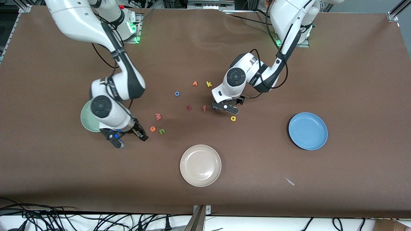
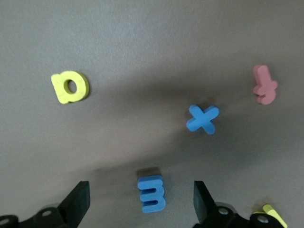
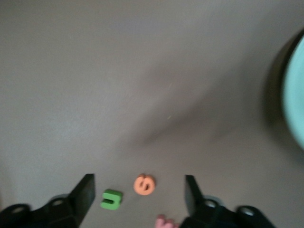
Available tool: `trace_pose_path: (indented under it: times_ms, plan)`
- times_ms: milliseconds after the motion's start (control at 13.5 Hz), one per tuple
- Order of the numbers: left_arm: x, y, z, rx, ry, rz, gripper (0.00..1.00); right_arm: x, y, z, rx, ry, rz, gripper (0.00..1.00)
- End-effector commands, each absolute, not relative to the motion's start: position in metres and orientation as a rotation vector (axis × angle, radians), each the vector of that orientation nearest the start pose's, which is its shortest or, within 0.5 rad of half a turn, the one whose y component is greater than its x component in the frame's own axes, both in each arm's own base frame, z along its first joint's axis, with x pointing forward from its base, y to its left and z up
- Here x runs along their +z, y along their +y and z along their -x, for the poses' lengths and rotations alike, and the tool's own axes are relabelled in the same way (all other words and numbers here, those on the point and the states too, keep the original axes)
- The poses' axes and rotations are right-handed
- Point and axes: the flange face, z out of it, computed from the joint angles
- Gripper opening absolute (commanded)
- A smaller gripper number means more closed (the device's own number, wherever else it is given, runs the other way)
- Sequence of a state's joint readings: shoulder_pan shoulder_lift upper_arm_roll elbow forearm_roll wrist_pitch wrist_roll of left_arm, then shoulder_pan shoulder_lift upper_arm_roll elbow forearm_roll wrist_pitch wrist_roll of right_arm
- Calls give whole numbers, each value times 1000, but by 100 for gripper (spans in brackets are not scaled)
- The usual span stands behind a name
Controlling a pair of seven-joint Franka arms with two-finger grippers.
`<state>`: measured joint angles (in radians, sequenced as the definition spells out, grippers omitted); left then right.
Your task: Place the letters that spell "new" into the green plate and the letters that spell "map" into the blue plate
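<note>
Three plates (image 1: 308, 131), eleven foam letters (image 1: 233, 118)

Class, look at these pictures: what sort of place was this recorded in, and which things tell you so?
Most likely a robotics lab. Two white arms are bolted to a brown table, loose cables trail along its edge, and foam letters, such as a blue m, lie among plates like the blue plate, staged for sorting.
</note>
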<state>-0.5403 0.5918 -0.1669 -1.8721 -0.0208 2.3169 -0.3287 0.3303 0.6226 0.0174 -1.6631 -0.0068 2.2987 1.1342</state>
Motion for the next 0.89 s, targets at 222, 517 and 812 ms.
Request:
trace_pose_path:
  times_ms: [222, 517, 812]
  plan:
    - [173, -401, -469, 281, 510, 3081, 72, 193, 259, -633, -13, 1349, 2857, 62]
    - [166, -409, -459, 294, 473, 3075, 51, 173, 265, -617, -26, 1363, 2884, 61]
    - [163, -408, -458, 303, 472, 3072, 9, 175, 257, -621, -58, 1359, 2898, 54]
